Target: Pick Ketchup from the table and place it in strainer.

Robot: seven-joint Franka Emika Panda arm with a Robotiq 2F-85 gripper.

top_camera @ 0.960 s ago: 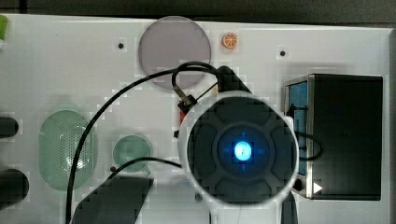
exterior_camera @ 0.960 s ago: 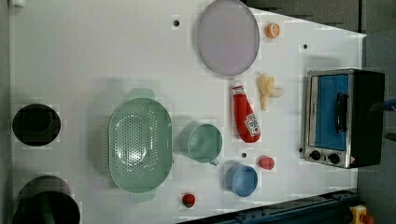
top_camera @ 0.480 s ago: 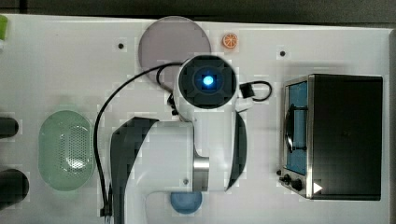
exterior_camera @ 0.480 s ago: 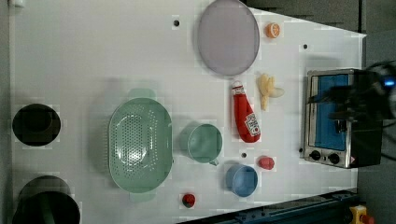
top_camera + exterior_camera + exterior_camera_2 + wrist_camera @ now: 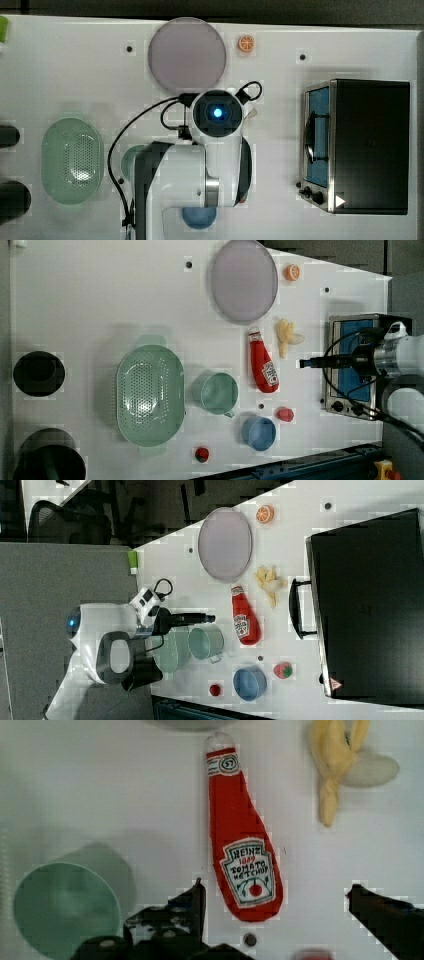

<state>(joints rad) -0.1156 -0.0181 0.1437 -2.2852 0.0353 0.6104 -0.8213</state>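
**Ketchup flat on the counter, tool spread above it**

Strainer [image 5: 150,396], a pale green oval plastic basket with a dotted, perforated floor and a smooth solid rim, sits toward the left view's left on the glossy white counter [image 5: 100,300]. Next to its right stands a round green mug [image 5: 216,393] with a small handle, then the Ketchup [image 5: 262,363]: a slim, soft-looking red bottle lying flat, white cap pointing at the matte lilac plate [image 5: 244,280], its white label facing up. Below it rest a small blue bowl [image 5: 259,433] and a red strawberry [image 5: 285,414]. Right of the bottle lies a yellow peeled banana [image 5: 287,335], then a boxy metal toaster oven [image 5: 356,365] with a blue-tinted door.

In the wrist view the tool [image 5: 277,905] hangs over the bottle's label end, its dark fingers [image 5: 192,905] wide apart and gripping nothing, one on either side of the bottle's base.
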